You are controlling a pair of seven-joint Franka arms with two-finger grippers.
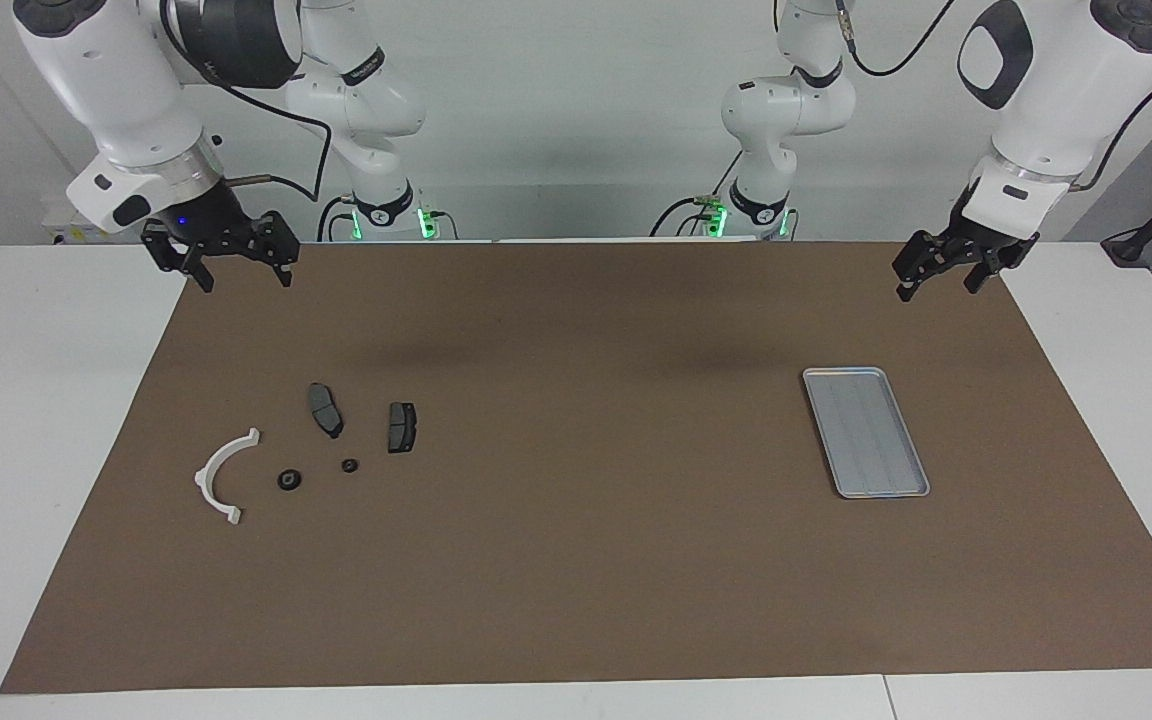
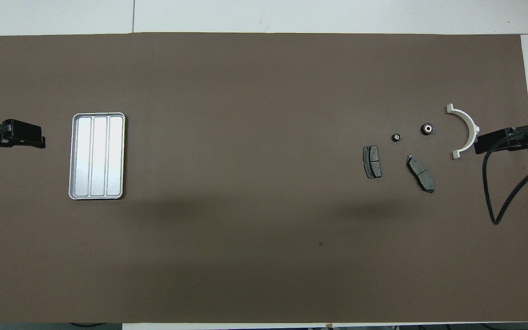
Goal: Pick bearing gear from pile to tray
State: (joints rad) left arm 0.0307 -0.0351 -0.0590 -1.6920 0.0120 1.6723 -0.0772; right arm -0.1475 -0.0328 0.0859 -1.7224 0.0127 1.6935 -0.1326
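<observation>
The pile lies toward the right arm's end of the table. It holds two dark grey brake-pad plates [image 1: 325,409] [image 1: 401,427], a white half-ring bracket [image 1: 221,476] and two small black round bearing gears, a larger one [image 1: 288,480] [image 2: 427,129] and a smaller one [image 1: 349,465] [image 2: 396,137]. The silver ridged tray [image 1: 866,432] [image 2: 96,156] lies toward the left arm's end with nothing in it. My right gripper [image 1: 234,262] [image 2: 476,146] hangs open above the mat's edge, close to the white bracket's side of the pile. My left gripper [image 1: 939,275] [image 2: 43,137] hangs open over the mat near the tray, holding nothing.
A brown mat [image 1: 576,560] covers most of the white table [image 1: 26,420]. A black cable [image 2: 497,192] loops down from the right arm over the mat's edge.
</observation>
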